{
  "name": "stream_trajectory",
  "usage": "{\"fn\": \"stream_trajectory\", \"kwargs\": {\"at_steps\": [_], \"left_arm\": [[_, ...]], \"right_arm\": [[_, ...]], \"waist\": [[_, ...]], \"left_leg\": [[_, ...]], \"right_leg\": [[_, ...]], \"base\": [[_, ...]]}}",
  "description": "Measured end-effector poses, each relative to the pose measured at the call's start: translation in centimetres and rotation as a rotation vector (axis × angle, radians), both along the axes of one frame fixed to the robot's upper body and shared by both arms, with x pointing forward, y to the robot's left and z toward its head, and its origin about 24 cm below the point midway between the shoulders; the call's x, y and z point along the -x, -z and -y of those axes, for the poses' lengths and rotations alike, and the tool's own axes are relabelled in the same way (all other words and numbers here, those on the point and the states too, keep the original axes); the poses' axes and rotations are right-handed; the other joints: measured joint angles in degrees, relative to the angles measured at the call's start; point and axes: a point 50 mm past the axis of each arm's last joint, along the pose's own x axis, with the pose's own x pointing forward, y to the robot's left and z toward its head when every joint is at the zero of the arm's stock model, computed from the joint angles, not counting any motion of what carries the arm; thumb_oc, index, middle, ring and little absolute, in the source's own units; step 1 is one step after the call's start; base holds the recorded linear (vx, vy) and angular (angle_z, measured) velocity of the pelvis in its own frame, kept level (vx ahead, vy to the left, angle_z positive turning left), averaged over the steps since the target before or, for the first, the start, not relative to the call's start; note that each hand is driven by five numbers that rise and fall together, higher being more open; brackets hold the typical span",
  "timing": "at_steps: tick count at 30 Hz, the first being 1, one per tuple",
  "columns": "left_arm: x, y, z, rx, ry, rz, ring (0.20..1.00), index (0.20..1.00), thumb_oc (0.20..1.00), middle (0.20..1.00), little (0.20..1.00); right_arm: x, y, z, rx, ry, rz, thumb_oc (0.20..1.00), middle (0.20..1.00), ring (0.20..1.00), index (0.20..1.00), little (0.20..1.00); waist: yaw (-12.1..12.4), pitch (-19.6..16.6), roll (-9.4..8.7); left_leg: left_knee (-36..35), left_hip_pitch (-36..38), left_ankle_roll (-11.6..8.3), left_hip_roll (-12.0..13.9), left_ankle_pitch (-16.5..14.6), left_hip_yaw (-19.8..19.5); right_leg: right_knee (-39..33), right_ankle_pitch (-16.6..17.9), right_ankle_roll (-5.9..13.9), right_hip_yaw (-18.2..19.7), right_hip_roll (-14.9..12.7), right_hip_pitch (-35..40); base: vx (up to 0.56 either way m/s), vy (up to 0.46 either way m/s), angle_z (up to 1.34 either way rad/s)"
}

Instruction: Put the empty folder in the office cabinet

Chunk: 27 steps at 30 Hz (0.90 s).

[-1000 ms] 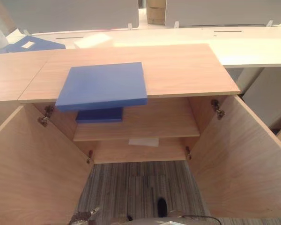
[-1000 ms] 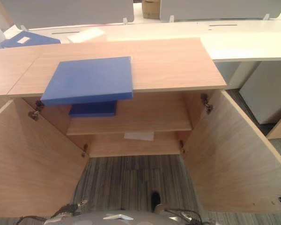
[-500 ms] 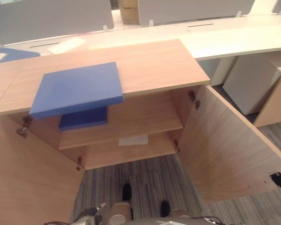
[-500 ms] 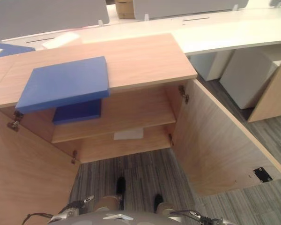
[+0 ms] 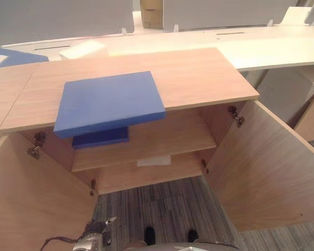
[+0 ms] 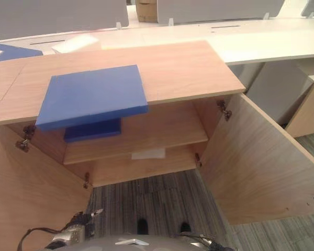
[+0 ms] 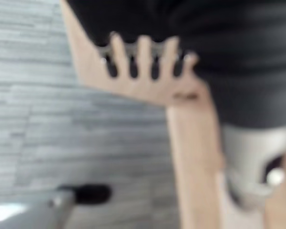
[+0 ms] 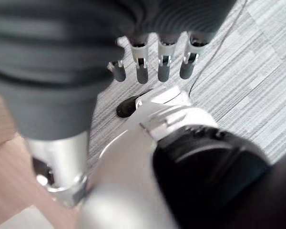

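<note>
A blue folder (image 5: 107,102) lies flat on the wooden cabinet top (image 5: 199,73), at its left, its near edge overhanging the open front. A second blue folder (image 5: 100,137) lies on the upper shelf (image 5: 162,138) just below it. Both cabinet doors stand wide open. My left hand (image 7: 143,52) hangs low beside a wooden door panel, fingers straight and spread, holding nothing. My right hand (image 8: 150,67) hangs over the striped carpet with relaxed fingers and is empty too. Both hands are well below the folders.
The left door (image 5: 31,209) and right door (image 5: 272,172) flank the opening. A white sheet (image 5: 154,160) lies on the lower shelf. Behind the cabinet runs a white desk (image 5: 282,47) with another blue folder (image 5: 5,56) and white paper (image 5: 82,49).
The camera has swung right and then partly back, so the whole picture has shifted. The folders and cabinet have not moved.
</note>
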Motion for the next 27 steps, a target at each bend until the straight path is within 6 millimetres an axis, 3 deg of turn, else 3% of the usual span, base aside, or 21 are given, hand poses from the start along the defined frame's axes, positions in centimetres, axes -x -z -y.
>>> {"fn": "stream_trajectory", "kwargs": {"at_steps": [4, 7, 11, 15, 21, 27], "left_arm": [[-1.0, -0.7, 0.9, -0.028, 0.005, 0.058, 1.0, 1.0, 1.0, 1.0, 1.0], [-2.7, -2.1, 1.3, -0.056, -0.007, 0.143, 1.0, 1.0, 1.0, 1.0, 1.0], [-8.0, -8.4, 2.0, -0.124, 0.065, 0.452, 1.0, 1.0, 1.0, 1.0, 1.0], [-10.1, -12.6, 2.8, -0.219, 0.095, 0.627, 1.0, 1.0, 1.0, 1.0, 1.0], [-9.7, -12.5, 1.5, -0.357, 0.024, 0.595, 1.0, 1.0, 1.0, 1.0, 1.0], [-9.7, -12.9, 0.0, -0.458, -0.074, 0.591, 1.0, 1.0, 1.0, 1.0, 1.0]], "right_arm": [[-1.6, -0.3, 0.0, 0.011, 0.088, 0.04, 1.0, 1.0, 1.0, 1.0, 1.0], [-2.6, -0.6, -0.5, -0.013, 0.151, 0.097, 1.0, 1.0, 1.0, 1.0, 1.0], [-5.9, -2.2, -1.5, -0.092, 0.265, 0.279, 1.0, 1.0, 1.0, 1.0, 1.0], [-8.6, -4.6, -3.3, -0.162, 0.191, 0.5, 1.0, 1.0, 1.0, 1.0, 1.0], [-8.3, -4.7, -5.4, -0.325, 0.223, 0.491, 1.0, 1.0, 1.0, 1.0, 1.0], [-8.0, -4.5, -5.3, -0.322, 0.216, 0.495, 1.0, 1.0, 1.0, 1.0, 1.0]], "waist": [[0.1, -1.5, -0.45], [0.2, -2.3, -0.98], [0.0, -2.5, -0.89], [-0.1, -2.6, -0.43], [0.3, -3.2, -0.73], [1.9, -3.9, -1.32]], "left_leg": [[0.0, 0.0, -0.63, 1.4, 0.0, -0.3], [0.0, -0.1, -1.09, 2.2, 0.2, -0.6], [0.0, 0.1, -1.53, 2.7, 0.5, -1.2], [0.0, 0.3, -1.57, 2.7, 0.5, -1.5], [0.0, 0.1, -1.75, 2.6, 0.6, -3.4], [0.0, 0.0, -2.01, 2.6, 0.8, -4.7]], "right_leg": [[0.0, -0.6, -0.87, 0.0, 1.5, 0.3], [0.0, -0.8, -1.19, 0.0, 2.4, 0.4], [0.0, -0.4, -1.16, -0.4, 2.9, 0.9], [0.0, -0.4, -1.16, -0.6, 3.0, 1.2], [0.0, -0.8, -1.61, -2.7, 3.0, 1.9], [0.0, -1.1, -1.82, -3.9, 3.3, 2.4]], "base": [[0.0, -0.004, 0.01], [0.0, -0.003, 0.01], [-0.01, -0.011, 0.05], [-0.03, -0.01, 0.04], [-0.01, -0.045, 0.18], [-0.02, -0.041, 0.1]]}}
